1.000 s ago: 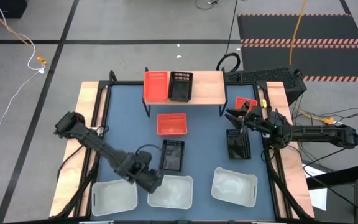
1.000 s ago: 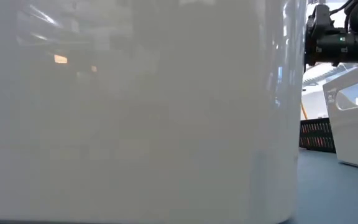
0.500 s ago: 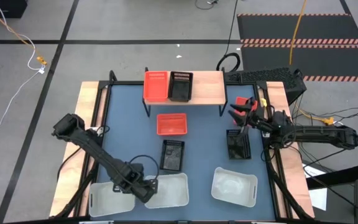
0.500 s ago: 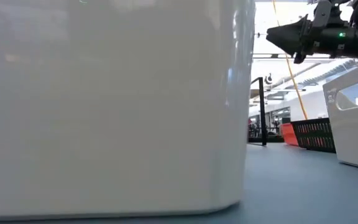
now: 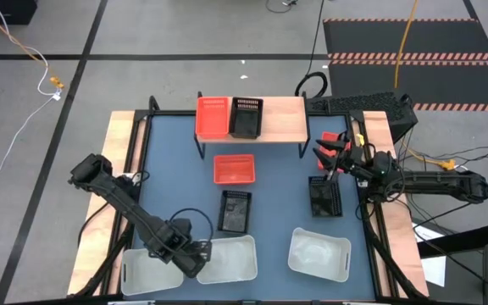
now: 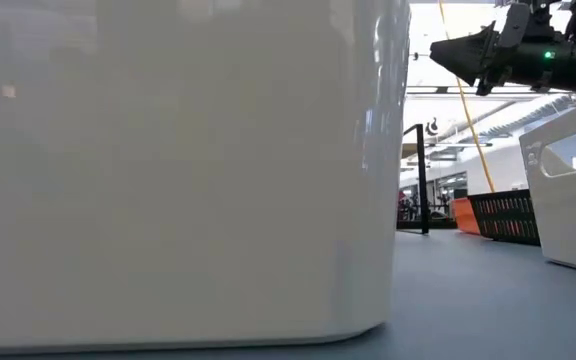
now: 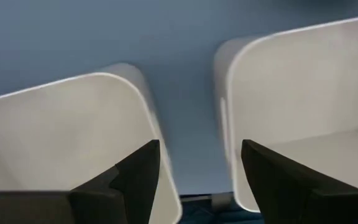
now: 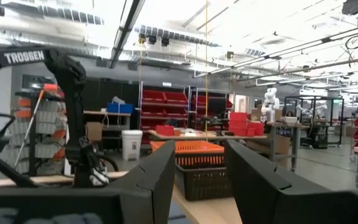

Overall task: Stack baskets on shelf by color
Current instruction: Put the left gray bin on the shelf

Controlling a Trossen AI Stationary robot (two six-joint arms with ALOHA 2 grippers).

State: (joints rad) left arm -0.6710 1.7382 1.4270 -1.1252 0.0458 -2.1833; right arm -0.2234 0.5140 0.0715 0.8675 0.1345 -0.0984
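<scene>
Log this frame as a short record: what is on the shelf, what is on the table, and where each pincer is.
shelf: one red basket and one black basket, side by side at its left end
table: red baskets mid-table and at the right edge, black baskets, three white baskets along the near edge
left pincer: open, over the gap between the two left white baskets
right pincer: open, raised above the right red basket, holding nothing
</scene>
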